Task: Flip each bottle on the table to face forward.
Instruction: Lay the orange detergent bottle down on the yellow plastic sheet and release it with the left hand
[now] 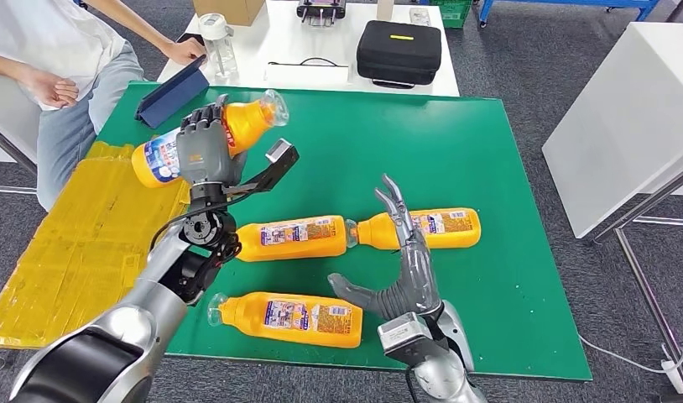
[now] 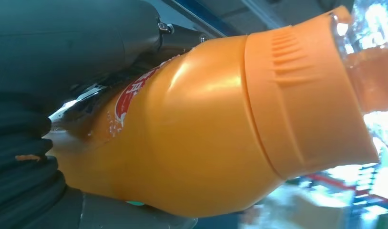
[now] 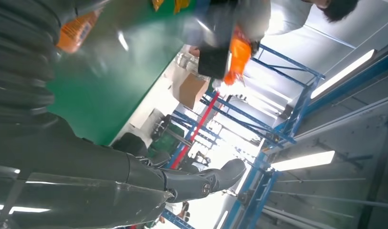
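My left hand (image 1: pixel 205 151) grips an orange bottle (image 1: pixel 246 123) around its middle and holds it tilted above the green table (image 1: pixel 456 143), clear cap toward the far right. The left wrist view shows that bottle's (image 2: pixel 197 129) orange shoulder and cap collar up close. Three more orange bottles lie on their sides: one (image 1: pixel 292 238) in the middle, one (image 1: pixel 435 228) to its right with its cap meeting the middle one's base, and one (image 1: pixel 292 318) near the front edge. My right hand (image 1: pixel 405 269) hovers open over the front of the table, fingers reaching toward the right bottle, holding nothing. The right wrist view shows its thumb (image 3: pixel 201 181).
A person (image 1: pixel 61 50) sits at the far left with a hand on a blue tablet case (image 1: pixel 172 94). A yellow sheet (image 1: pixel 78 235) lies beside the table's left edge. Behind stands a white table (image 1: pixel 321 42) with a black case (image 1: pixel 398 50) and a clear bottle (image 1: pixel 218 42).
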Available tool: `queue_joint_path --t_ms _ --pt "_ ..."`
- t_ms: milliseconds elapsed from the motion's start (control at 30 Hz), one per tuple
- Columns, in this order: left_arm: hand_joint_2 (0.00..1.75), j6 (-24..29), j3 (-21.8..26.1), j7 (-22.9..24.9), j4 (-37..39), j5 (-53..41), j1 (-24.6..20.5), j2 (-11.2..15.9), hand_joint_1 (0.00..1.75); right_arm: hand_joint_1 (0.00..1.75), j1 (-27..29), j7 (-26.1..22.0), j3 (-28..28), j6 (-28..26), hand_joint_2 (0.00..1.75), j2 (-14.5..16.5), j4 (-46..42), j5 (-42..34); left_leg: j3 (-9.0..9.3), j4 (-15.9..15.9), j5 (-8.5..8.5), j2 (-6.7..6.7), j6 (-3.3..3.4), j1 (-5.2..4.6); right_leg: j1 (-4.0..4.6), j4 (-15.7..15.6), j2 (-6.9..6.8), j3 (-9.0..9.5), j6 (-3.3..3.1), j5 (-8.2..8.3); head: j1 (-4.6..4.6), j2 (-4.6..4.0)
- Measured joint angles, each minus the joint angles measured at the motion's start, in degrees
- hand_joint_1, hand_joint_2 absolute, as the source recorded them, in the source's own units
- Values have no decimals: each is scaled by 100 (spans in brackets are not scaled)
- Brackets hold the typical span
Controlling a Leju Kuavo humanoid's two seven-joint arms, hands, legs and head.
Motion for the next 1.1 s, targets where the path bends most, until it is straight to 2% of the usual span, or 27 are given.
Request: queue_joint_path --t_ms 133,367,900,1100 --pt "175 -319 -375 408 247 -5 68 360 175 0 167 -19 -33 52 175 -89 -119 -65 0 -1 0 4 -1 0 0 0 1 -1 -1 0 1 0" --pt "175 -516 -414 489 503 -5 394 778 175 0 519 -25 -166 164 175 -203 -457 -163 -2 -1 0 4 0 0 0 0 2 -4 -1 -1 1 0" --pt "175 -760 -27 499 836 -5 737 1068 175 0 1131 -25 -569 267 175 -279 -1041 -429 -4 -1 -1 7 -1 0 0 -1 2 -7 -2 -2 1 -1" --pt "175 -895 101 750 957 -5 785 1151 175 0 1162 -6 -693 309 175 -275 -1069 -466 -4 -1 -1 7 -1 0 0 -1 2 -7 -3 -2 2 -1"
